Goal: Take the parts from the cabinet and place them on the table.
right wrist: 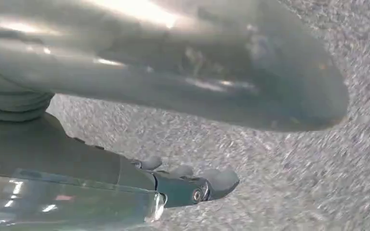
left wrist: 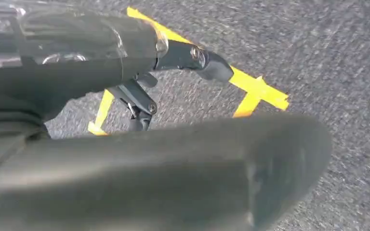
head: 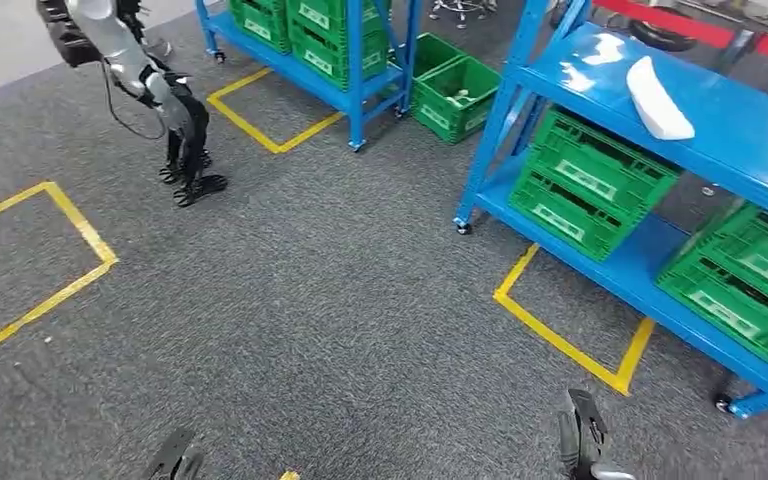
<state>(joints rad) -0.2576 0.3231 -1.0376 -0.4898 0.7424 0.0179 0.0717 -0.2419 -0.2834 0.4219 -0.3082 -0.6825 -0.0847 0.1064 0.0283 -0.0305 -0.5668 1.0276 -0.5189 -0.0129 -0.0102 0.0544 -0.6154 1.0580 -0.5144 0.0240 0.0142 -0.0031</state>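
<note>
White part (head: 658, 98) is lying on the blue cabinet (head: 600, 60). We are hanging our left hand (head: 175, 457) and right hand (head: 582, 436) over carpet (head: 340, 300), both released, holding nothing.

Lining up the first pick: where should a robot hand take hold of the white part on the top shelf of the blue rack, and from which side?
Grip the white part across its narrow middle, coming from the open aisle side of the blue rack. It lies flat, long and slim, running away from the shelf's front edge, so its long sides look easiest to close on.
</note>
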